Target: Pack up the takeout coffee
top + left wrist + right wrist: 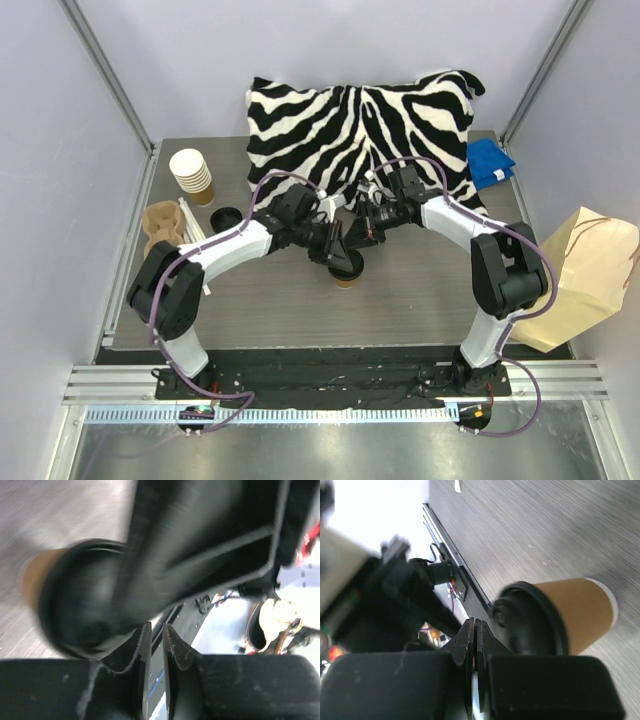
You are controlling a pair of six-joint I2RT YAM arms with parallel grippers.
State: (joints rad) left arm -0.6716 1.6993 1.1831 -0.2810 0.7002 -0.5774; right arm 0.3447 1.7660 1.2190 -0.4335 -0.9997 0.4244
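Observation:
The takeout coffee [345, 274], a kraft-brown cup with a black lid, stands upright on the grey table just in front of both grippers. My left gripper [336, 250] hovers over its lid from the left. In the left wrist view the left gripper [156, 626] has its fingers a narrow gap apart with nothing between them, and the blurred lid [80, 605] lies to their left. My right gripper [363, 238] is just behind the cup. In the right wrist view the right gripper [476, 622] is shut on nothing, with the takeout coffee [575, 612] close beside its fingertips.
A brown paper bag [585, 280] leans off the table's right edge. At the back left are a stack of unlidded cups [191, 172], a loose black lid [226, 216] and a cardboard cup carrier [160, 228]. A zebra pillow [360, 120] and blue cloth [489, 162] lie behind.

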